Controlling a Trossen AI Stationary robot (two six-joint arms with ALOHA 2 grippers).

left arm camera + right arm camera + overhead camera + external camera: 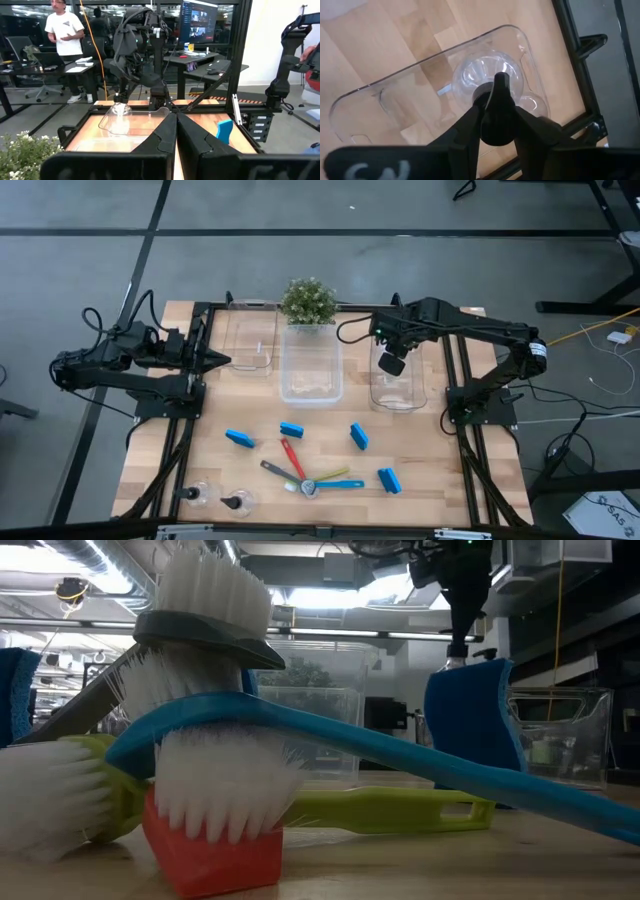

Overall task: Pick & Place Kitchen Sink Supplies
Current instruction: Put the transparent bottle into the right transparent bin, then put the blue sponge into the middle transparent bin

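Note:
My right gripper (392, 365) is over the clear right bin (408, 402) at the back right, shut on a small clear bottle (487, 75) with a black pump top. My left gripper (222, 361) waits shut at the back left, beside the left bin (250, 350). Two more bottles (200, 495) (238, 502) stand near the front left edge. Several blue sponges (239, 438) (359, 436) lie on the table. The red (290, 452), grey (276, 471), yellow-green (338, 474) and blue (345, 484) brushes lie crossed at their heads near the front. My right gripper pinches the bottle's black pump top (495, 125) between its two fingers. The fingers come from above, pointing steeply down. The bottle (120, 107) hangs upright below them over the inside of the right bin; whether its base touches the bin floor, I cannot tell.
A middle clear bin (310, 370) stands between the other two, with a green potted plant (308, 300) behind it. Black frame rails (462, 380) run along both sides of the table. A person (65, 35) stands in the room beyond.

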